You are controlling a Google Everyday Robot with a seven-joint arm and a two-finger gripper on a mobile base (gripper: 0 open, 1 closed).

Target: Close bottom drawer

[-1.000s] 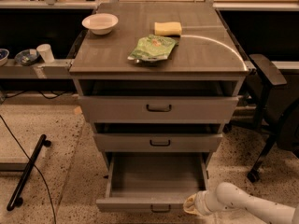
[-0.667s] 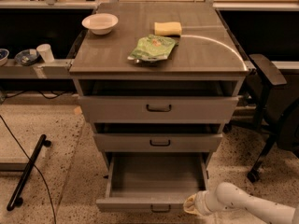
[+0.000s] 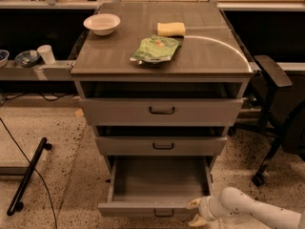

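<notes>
While bottom drawer (image 3: 159, 181) stays open, hand (image 3: 194, 212) unmoved at front.

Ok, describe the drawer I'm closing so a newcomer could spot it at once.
Find the grey cabinet with the bowl, sponge and green packet on top. Of its three drawers, take the lowest, the bottom drawer, with the white claw at its front right corner. It alone is pulled far out, showing its bare grey inside; the two above are barely open.

Warm, dim overhead light — the cabinet top (image 3: 205, 56) gleams, recesses under it sink into shadow; the gripper (image 3: 195, 212), low beneath its right front corner, catches light palely.
</notes>
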